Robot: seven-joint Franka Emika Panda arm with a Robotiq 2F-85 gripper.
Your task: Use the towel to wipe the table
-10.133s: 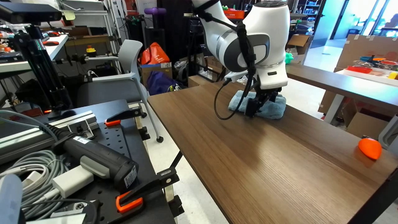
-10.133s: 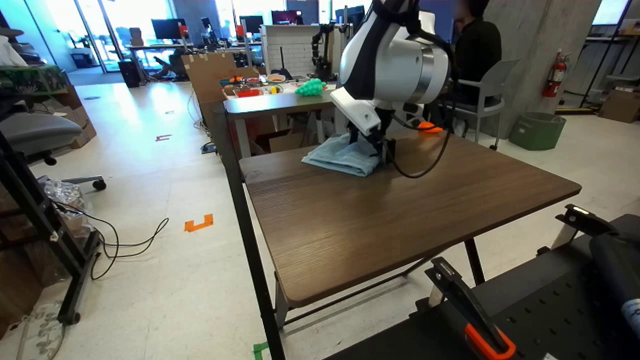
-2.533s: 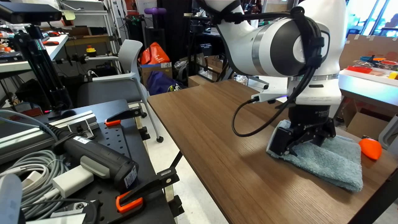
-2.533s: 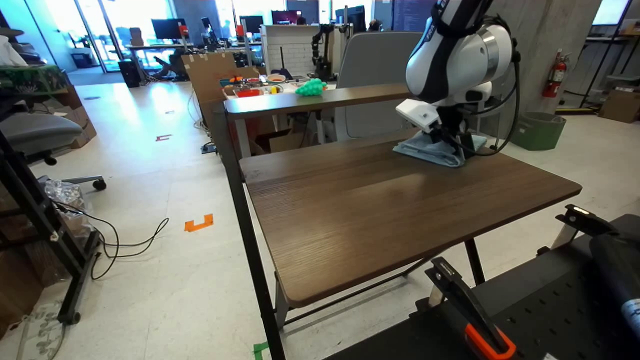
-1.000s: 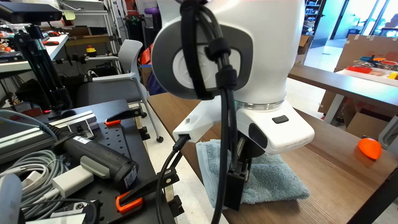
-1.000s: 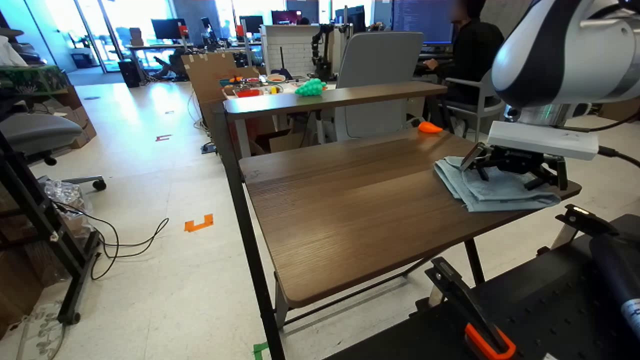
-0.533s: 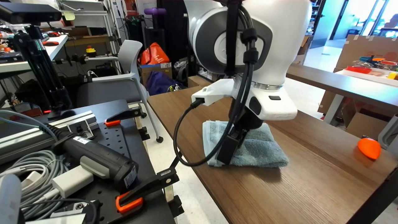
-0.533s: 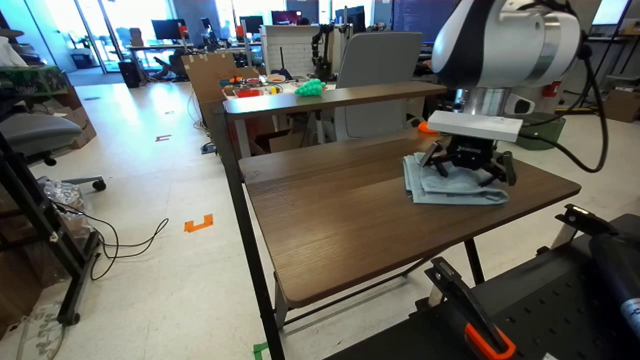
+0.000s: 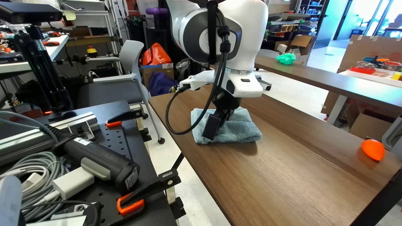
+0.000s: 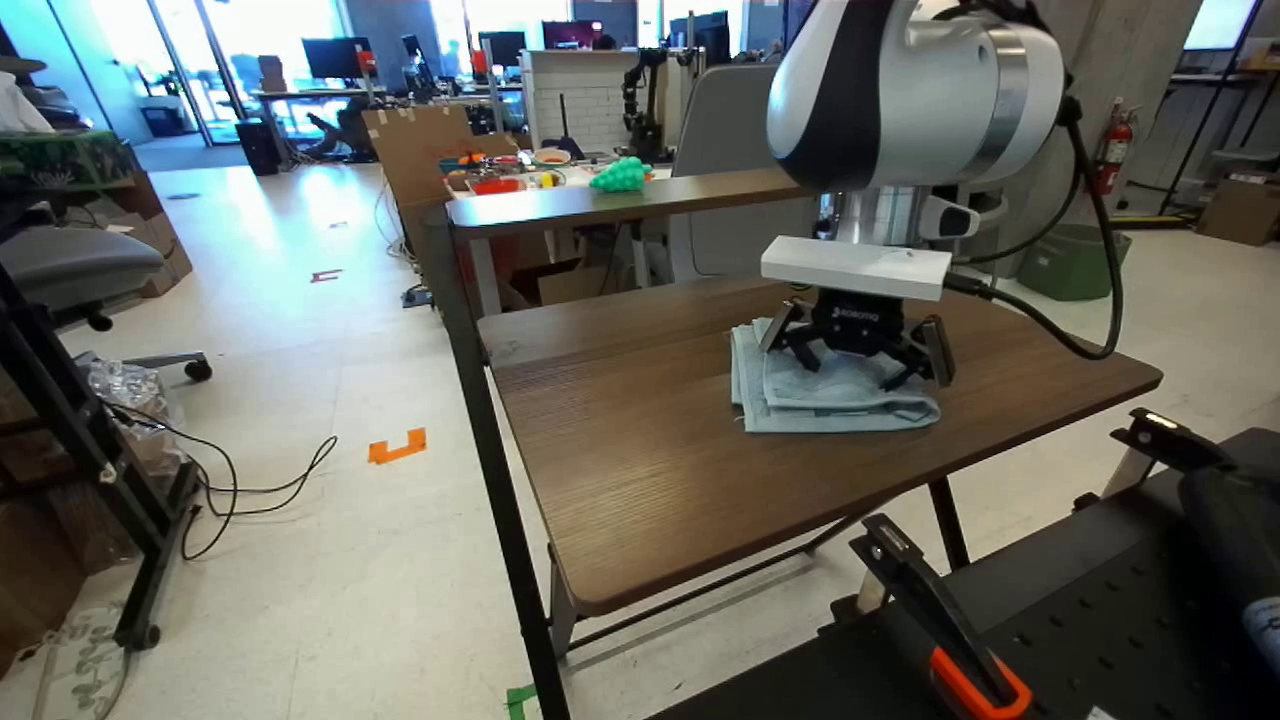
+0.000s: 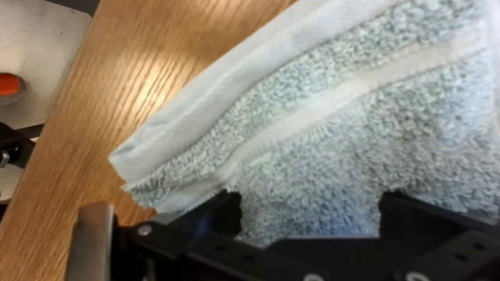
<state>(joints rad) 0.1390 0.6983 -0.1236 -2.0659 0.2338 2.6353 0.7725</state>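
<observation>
The towel (image 9: 241, 130), a folded light blue-grey cloth, lies flat on the brown wood-grain table (image 9: 276, 182). It shows in both exterior views, near the middle of the table's length in an exterior view (image 10: 830, 418). My gripper (image 10: 857, 360) presses down on the towel from above with its fingers spread wide apart. In the wrist view the towel (image 11: 332, 156) fills the space beneath the gripper, and one grey finger (image 11: 91, 242) stands out past its edge over the wood. Part of the towel is hidden under the gripper and cable.
An orange object (image 9: 373, 150) sits at one end of the table. A black bench (image 9: 116, 141) with clamps and a scanner runs alongside. Behind stands a similar table (image 9: 339, 80) with a green object (image 9: 285, 58). A black upright post (image 10: 480, 430) is at the table's corner.
The towel slid under my gripper from near the orange object to the bench-side edge, then back along the table away from that object. The fingers stayed spread during the last second.
</observation>
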